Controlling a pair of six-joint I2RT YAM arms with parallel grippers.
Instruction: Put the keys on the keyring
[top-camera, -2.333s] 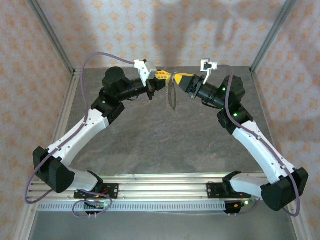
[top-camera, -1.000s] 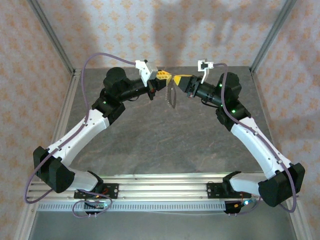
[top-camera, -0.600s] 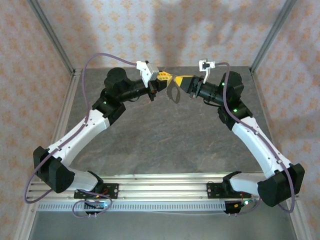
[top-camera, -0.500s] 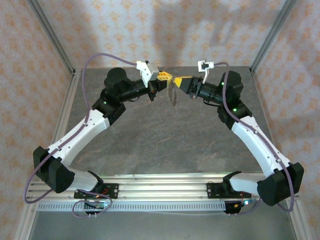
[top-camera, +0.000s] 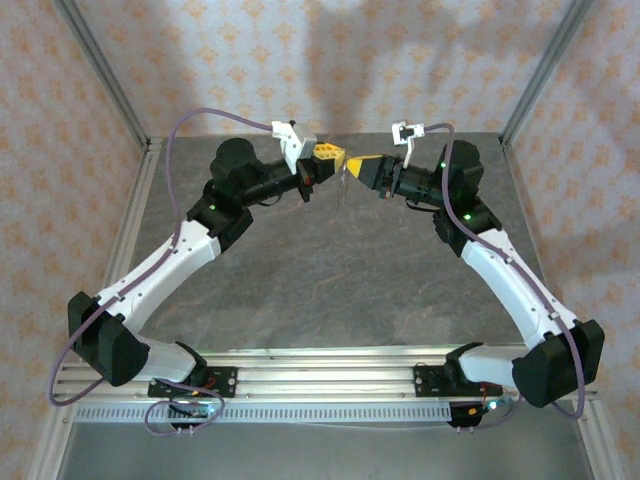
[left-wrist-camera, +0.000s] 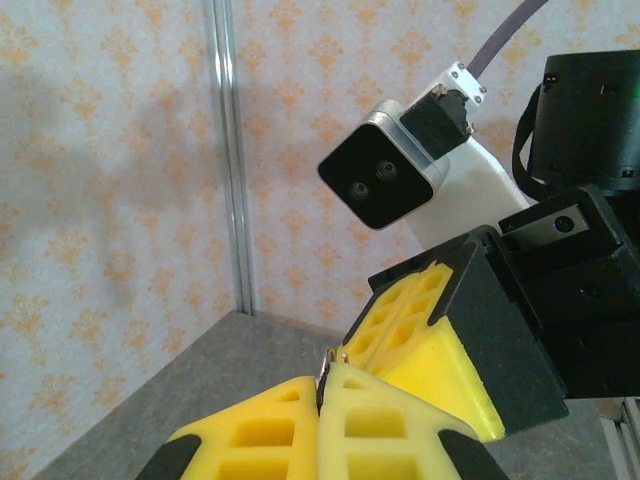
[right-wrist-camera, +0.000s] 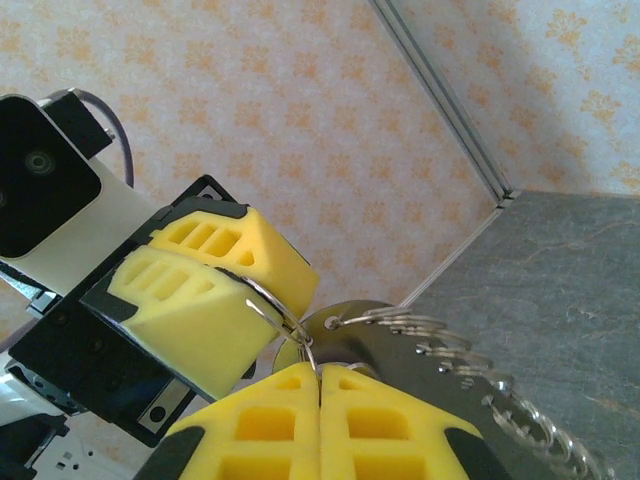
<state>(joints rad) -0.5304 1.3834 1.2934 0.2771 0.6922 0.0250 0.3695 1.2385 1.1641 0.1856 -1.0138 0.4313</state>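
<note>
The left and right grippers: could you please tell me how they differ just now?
The left gripper reaches in from the left, the right gripper from the right, tip to tip. The keyring comes out from between the left gripper's fingers but just reaches the right gripper's tips. Its toothed metal pieces fan out beside the right gripper, away from the left gripper. Both are shut, yellow-fingered and above the table.

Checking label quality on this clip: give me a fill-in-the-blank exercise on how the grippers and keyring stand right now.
1. The left gripper and right gripper meet fingertip to fingertip, raised ___ the table.
2. Both pairs of jaws are ___.
3. The thin keyring runs between ___-coloured fingertips.
Missing words: above; shut; yellow.
</note>
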